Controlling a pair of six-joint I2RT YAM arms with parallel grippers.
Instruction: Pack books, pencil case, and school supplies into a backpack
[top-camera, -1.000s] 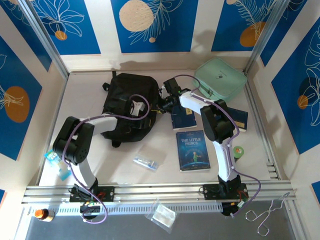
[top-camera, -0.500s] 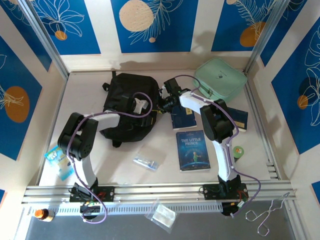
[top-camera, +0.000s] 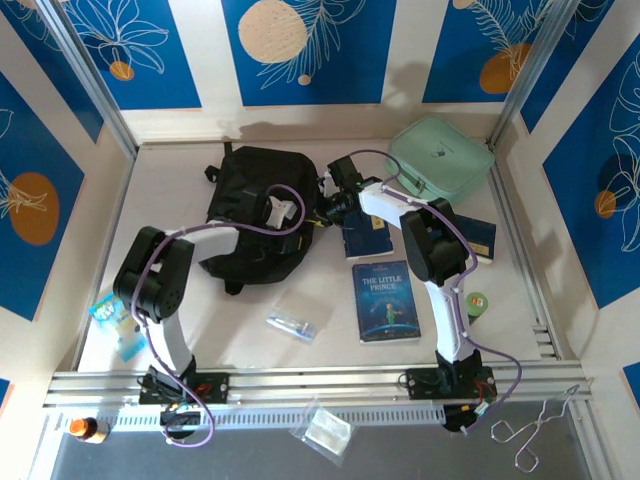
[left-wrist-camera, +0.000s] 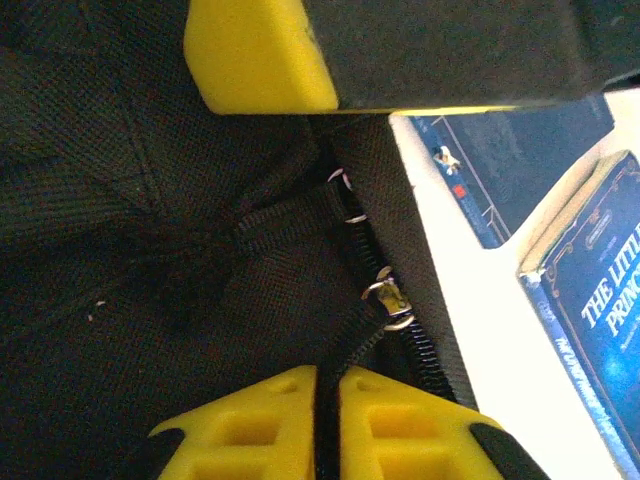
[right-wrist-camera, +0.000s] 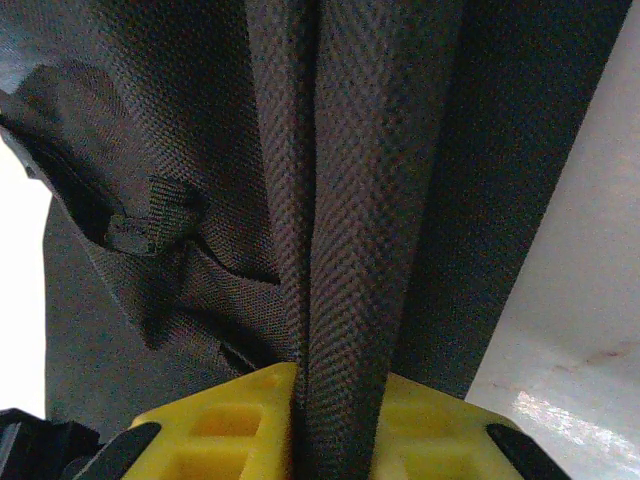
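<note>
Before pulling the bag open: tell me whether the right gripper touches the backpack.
Touching. Right wrist view: the right gripper pinches a fold of the backpack in its jaws.

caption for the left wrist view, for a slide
left gripper pinched shut on the backpack by its zip, two blue books lying alongside

we count three books (top-camera: 388, 300), one backpack (top-camera: 248, 180), one clear pencil case (top-camera: 292, 323), one mint-green case (top-camera: 440, 155), one green roll (top-camera: 477, 303), one blue packet (top-camera: 112, 318)

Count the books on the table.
3: large book right of centre; small book just behind it, beside the backpack; third book near the mint case. Others may be hidden.
</note>
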